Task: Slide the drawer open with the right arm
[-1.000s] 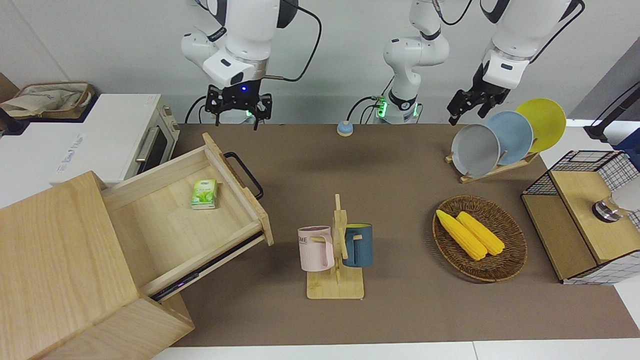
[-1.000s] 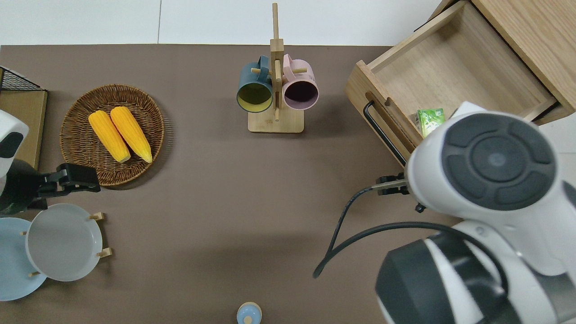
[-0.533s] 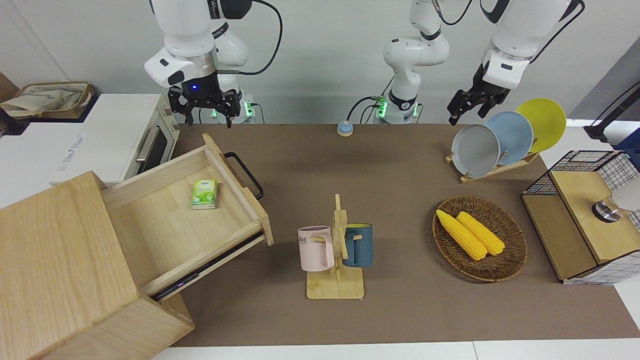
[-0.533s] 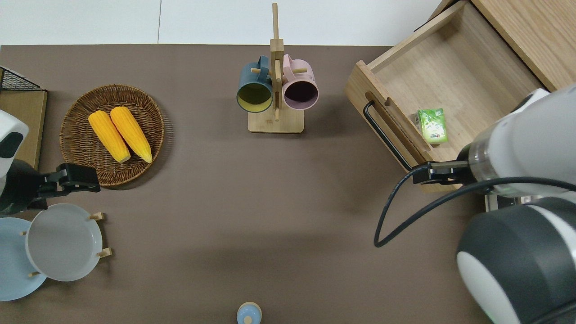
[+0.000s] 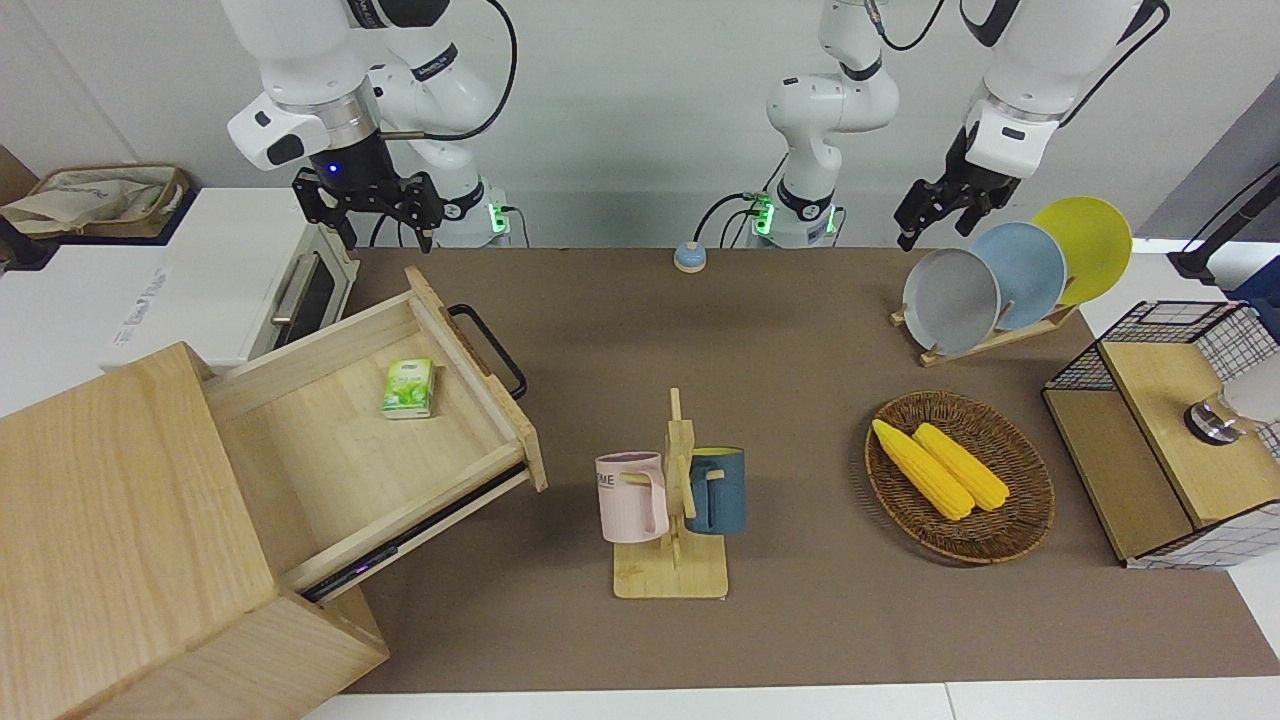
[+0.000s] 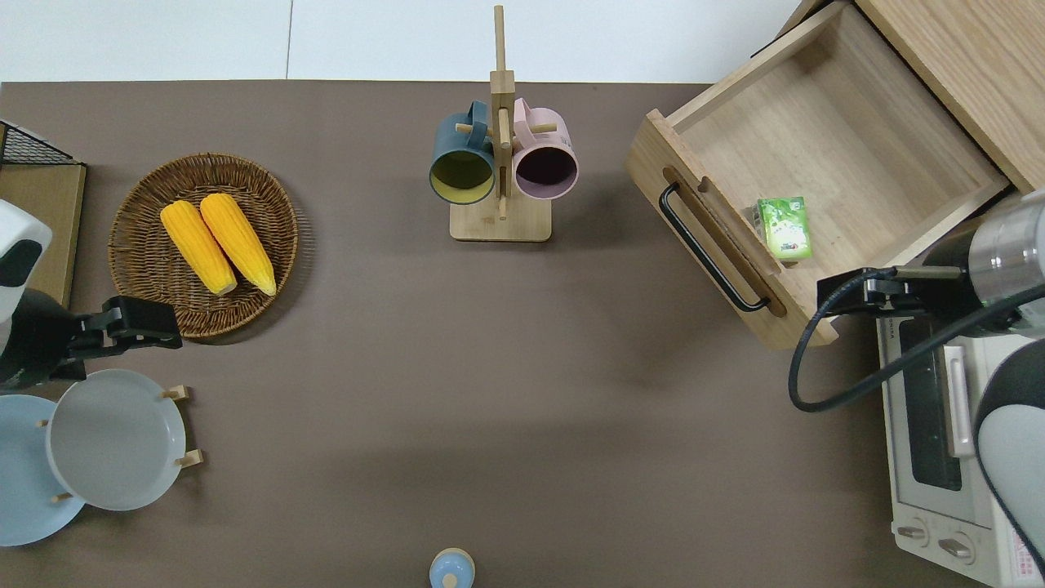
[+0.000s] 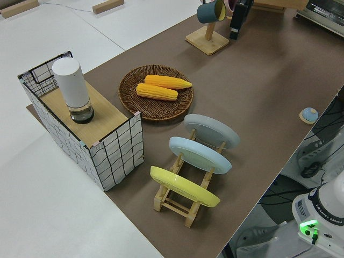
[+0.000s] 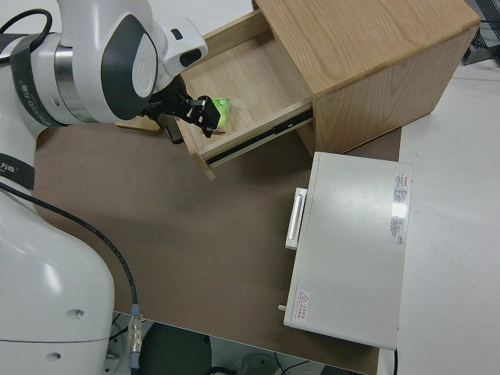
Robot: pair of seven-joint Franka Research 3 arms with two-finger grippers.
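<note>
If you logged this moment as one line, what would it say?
drawer: pulled open, green packet inside | right gripper: fingers open, empty, up off the handle | left arm: parked

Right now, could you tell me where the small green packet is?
The green packet lies flat inside the pulled-out drawer, close to the drawer's front panel and its black handle, at the right arm's end of the table.
</note>
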